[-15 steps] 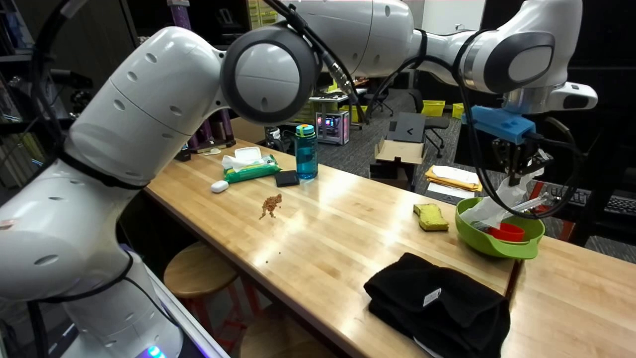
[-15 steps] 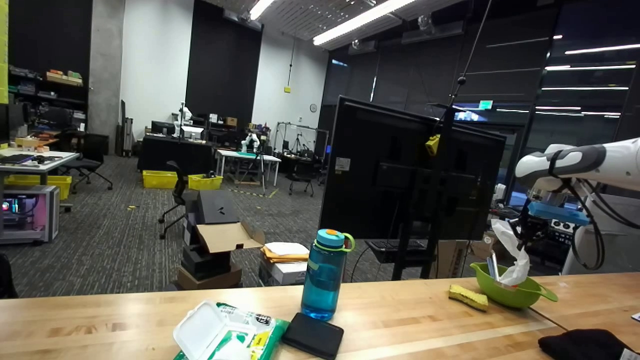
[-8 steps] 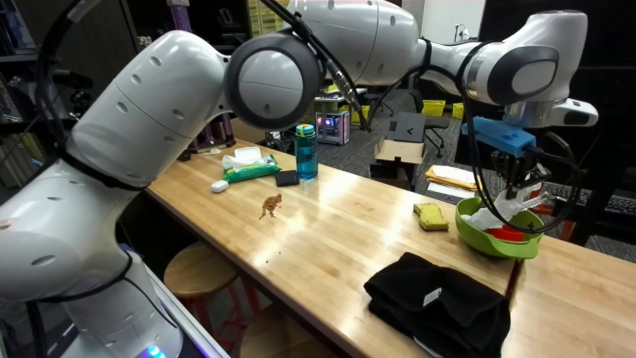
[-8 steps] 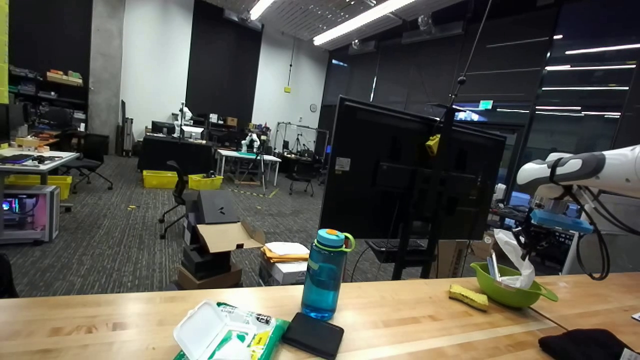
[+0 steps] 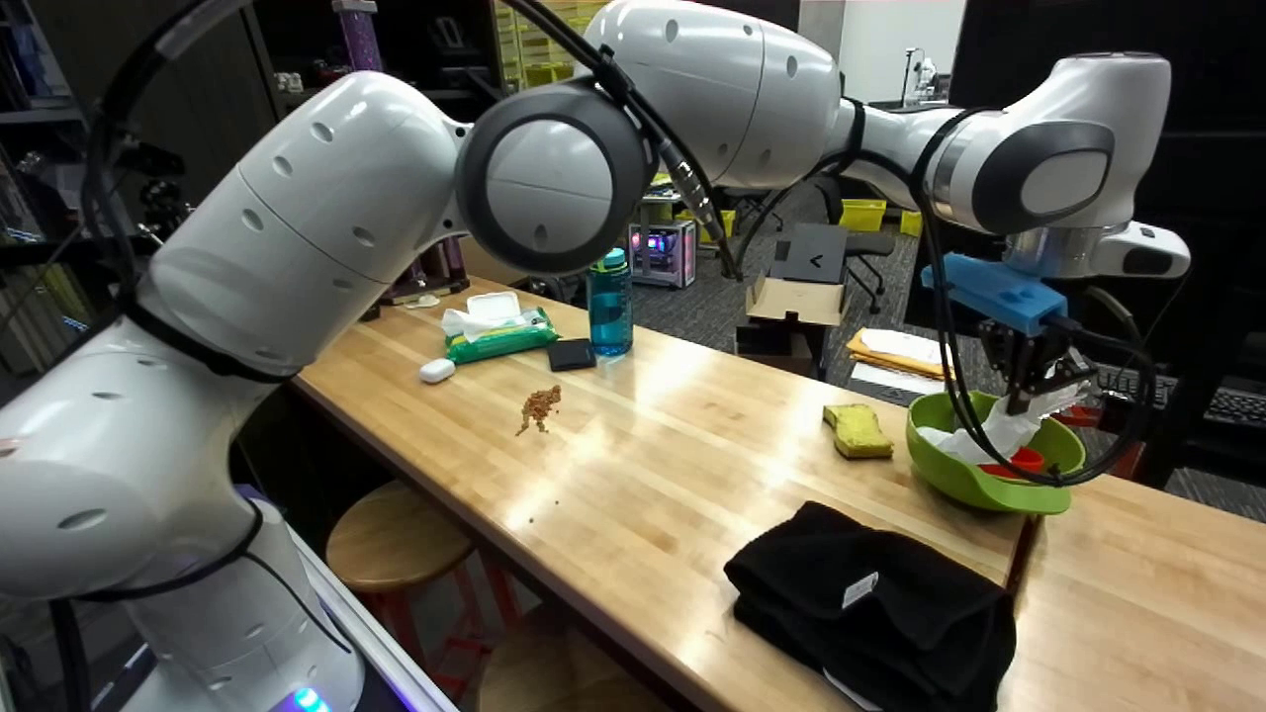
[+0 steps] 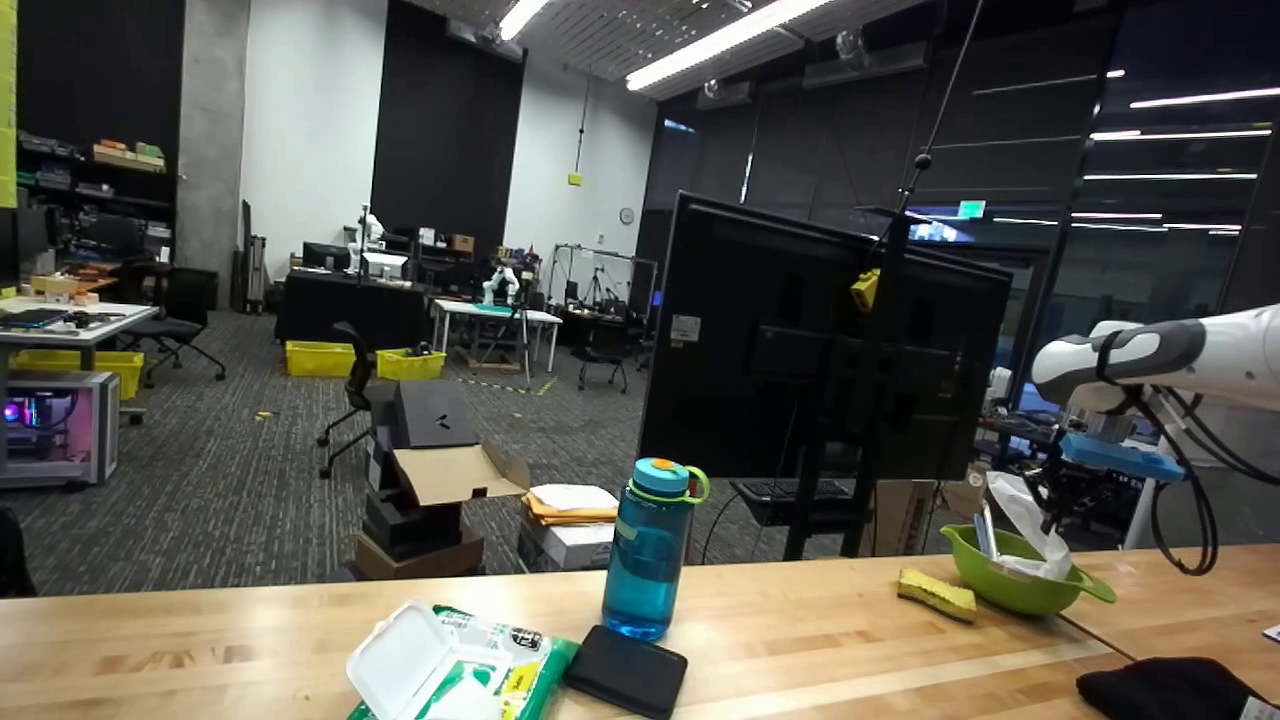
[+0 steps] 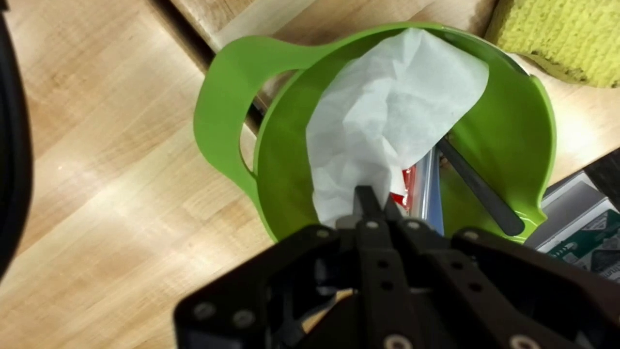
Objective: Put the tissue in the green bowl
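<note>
The tissue (image 7: 368, 121) is white, thin and creased; its lower part lies in the bowl (image 5: 959, 483), at right in both exterior views. The claw (image 7: 380, 201) clamps the tissue.

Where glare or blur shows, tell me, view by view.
In an exterior view, glare patches mark the wooden table; in an exterior view, the ceiling lights look blown out; in the wrist view, the gripper looks soft, but creases in the tissue show clearly.

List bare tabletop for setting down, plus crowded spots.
Bare wood: between brown bits, yellow sponge and black cloth; also across the table seam, beside green bowl and cloth. Crowded: around wipes pack and blue bottle; over the bowl, where the gripper holds tissue.
</note>
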